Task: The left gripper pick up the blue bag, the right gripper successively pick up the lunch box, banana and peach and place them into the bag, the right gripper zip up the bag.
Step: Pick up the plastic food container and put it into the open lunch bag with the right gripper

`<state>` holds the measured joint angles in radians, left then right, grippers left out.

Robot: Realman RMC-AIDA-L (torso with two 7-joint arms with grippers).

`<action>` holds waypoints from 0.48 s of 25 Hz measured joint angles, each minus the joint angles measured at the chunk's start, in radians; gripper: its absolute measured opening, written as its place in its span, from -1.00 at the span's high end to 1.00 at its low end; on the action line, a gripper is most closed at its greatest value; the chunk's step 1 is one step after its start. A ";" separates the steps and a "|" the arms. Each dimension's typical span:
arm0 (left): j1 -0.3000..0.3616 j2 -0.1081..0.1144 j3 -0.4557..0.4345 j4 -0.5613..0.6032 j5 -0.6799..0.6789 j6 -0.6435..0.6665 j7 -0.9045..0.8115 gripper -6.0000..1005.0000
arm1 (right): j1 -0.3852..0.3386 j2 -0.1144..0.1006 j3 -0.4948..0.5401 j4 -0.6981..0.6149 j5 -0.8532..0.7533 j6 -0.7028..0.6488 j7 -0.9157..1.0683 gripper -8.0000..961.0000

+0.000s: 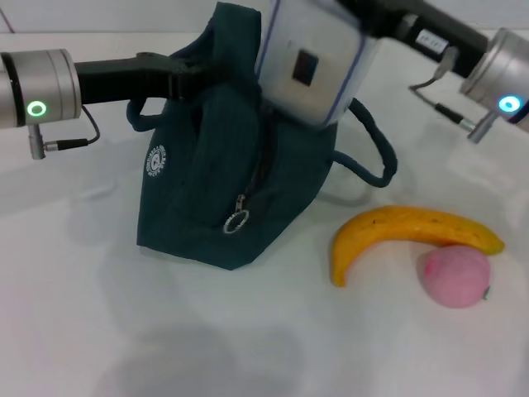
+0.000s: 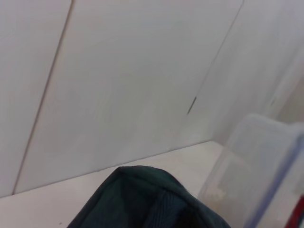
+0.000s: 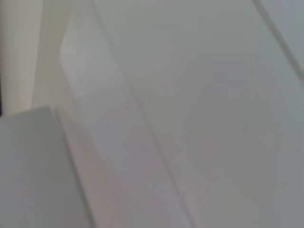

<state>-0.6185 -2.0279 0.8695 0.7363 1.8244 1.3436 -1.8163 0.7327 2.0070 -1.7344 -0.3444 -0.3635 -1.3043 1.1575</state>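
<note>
The blue bag (image 1: 223,165) stands upright on the white table, dark teal with a round white logo and a ring zip pull (image 1: 236,222). My left gripper (image 1: 183,73) reaches in from the left and is shut on the bag's top edge. The lunch box (image 1: 312,62), clear with a blue rim, hangs tilted over the bag's top right. My right gripper (image 1: 376,21) holds it from the upper right, its fingertips hidden behind the box. The banana (image 1: 405,231) and the pink peach (image 1: 455,277) lie touching to the bag's right. The left wrist view shows bag fabric (image 2: 142,199) and the lunch box (image 2: 261,161).
One loop handle (image 1: 374,153) of the bag droops onto the table between the bag and the banana. A cable hangs from each wrist. Pale wall panels (image 2: 118,85) stand behind the table. White table surface (image 1: 207,331) stretches in front of the bag.
</note>
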 joint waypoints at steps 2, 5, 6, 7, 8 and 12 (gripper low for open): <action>0.005 0.000 -0.001 -0.001 -0.025 0.023 0.010 0.91 | -0.012 -0.002 0.039 0.000 -0.001 -0.015 0.002 0.80; 0.019 0.000 -0.003 0.000 -0.068 0.053 0.034 0.91 | -0.015 -0.007 0.063 0.003 0.000 -0.025 0.014 0.80; 0.024 0.001 -0.003 0.001 -0.081 0.060 0.041 0.91 | -0.015 -0.007 0.067 0.003 0.001 -0.025 0.018 0.80; 0.026 0.003 -0.003 0.001 -0.088 0.063 0.044 0.91 | -0.015 -0.007 0.072 0.003 0.002 -0.025 0.021 0.80; 0.028 0.004 -0.003 0.001 -0.093 0.065 0.045 0.91 | -0.015 -0.005 0.078 0.003 0.004 -0.026 0.023 0.80; 0.028 0.006 -0.002 0.000 -0.093 0.066 0.048 0.91 | -0.005 0.004 0.120 -0.004 0.007 -0.026 0.035 0.80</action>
<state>-0.5905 -2.0217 0.8672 0.7362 1.7316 1.4098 -1.7680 0.7280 2.0108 -1.6142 -0.3480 -0.3563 -1.3302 1.1926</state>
